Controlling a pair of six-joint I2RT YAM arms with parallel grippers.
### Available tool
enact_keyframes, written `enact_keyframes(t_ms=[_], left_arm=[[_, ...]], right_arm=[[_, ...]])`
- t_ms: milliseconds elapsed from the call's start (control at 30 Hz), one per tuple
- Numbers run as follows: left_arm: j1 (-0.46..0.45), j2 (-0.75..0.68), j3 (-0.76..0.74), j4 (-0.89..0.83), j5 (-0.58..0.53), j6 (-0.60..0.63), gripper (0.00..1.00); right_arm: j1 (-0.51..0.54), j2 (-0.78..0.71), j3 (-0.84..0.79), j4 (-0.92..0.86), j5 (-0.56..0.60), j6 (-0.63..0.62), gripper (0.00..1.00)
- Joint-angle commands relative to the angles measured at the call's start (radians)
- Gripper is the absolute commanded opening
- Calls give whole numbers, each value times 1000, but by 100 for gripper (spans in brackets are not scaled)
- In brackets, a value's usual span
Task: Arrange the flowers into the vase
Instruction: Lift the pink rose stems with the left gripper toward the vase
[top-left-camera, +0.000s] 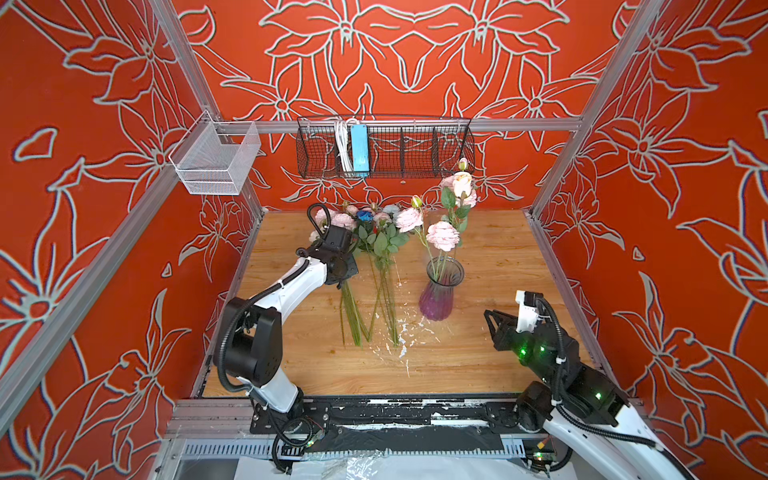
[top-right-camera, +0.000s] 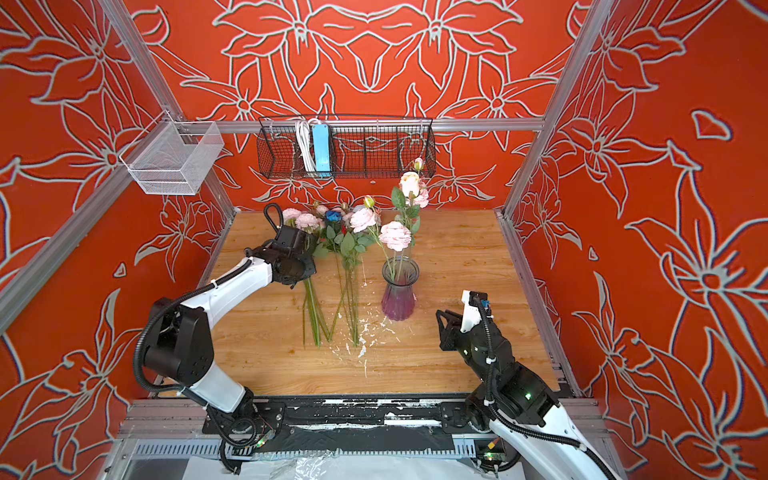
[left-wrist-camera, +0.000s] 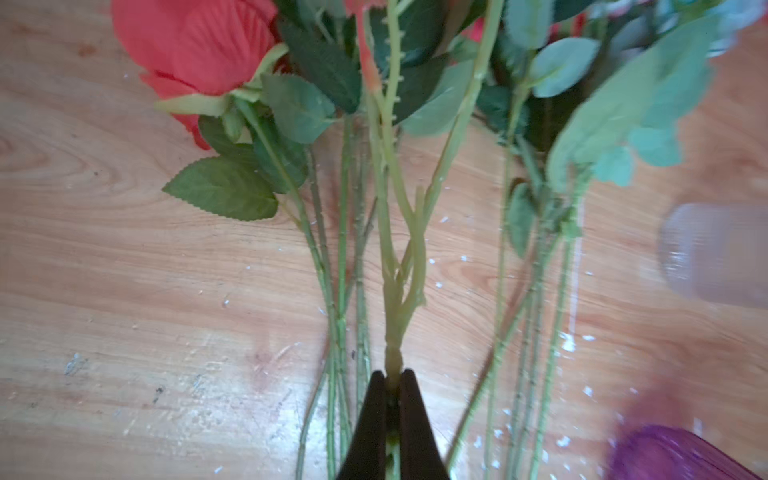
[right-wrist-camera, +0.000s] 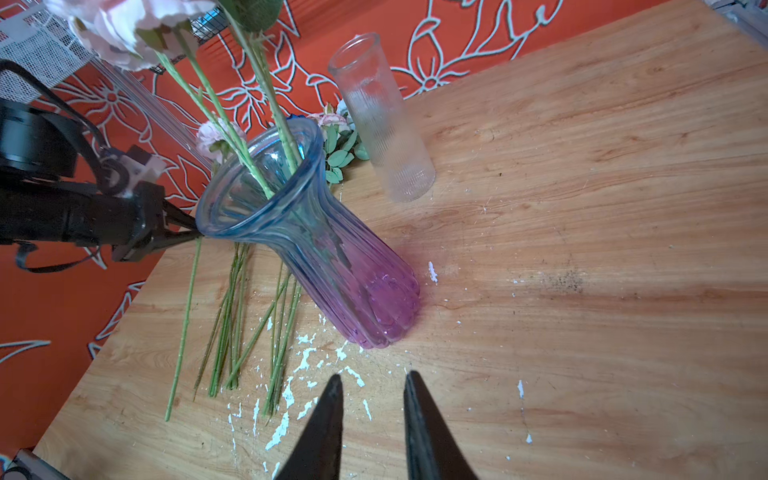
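Note:
The vase (top-left-camera: 441, 291) (top-right-camera: 400, 291) (right-wrist-camera: 332, 257), blue glass fading to purple, stands mid-table with pink and cream flowers (top-left-camera: 442, 236) (top-right-camera: 395, 236) upright in it. More flowers (top-left-camera: 374, 232) (top-right-camera: 340, 232) lie left of it, stems (right-wrist-camera: 232, 316) towards the front. My left gripper (left-wrist-camera: 390, 376) is shut on a yellow-green branching stem (left-wrist-camera: 395, 316) above that pile; a red rose (left-wrist-camera: 195, 45) lies beside it. In both top views its wrist hides the fingers. My right gripper (right-wrist-camera: 372, 378) (top-left-camera: 488, 318) hovers open and empty, front right of the vase.
A clear ribbed glass cylinder (right-wrist-camera: 382, 120) stands behind the vase. A black wire basket (top-left-camera: 384, 145) holding a blue power strip and a white mesh basket (top-left-camera: 216, 160) hang on the back rails. White flecks (top-left-camera: 399, 336) dot the wooden table (top-left-camera: 498, 257).

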Motion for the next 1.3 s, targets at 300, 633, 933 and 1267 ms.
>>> enact_keyframes(t_ms=[300,633,933,1267], left_arm=[[-47,-172,-64,28,131,-19,0],[-93,-424,-174,165,217,29,0],[-203,-789,-436,496,252,113,0],[-375,-764,-348,763,163,300,0]], right_arm=[[1,3,61,-40,35,-27,28],[1,36,81,19,-3,-41,28],[1,71,100,106,-122,-72,32],[1,57,41,154,28,-12,32]])
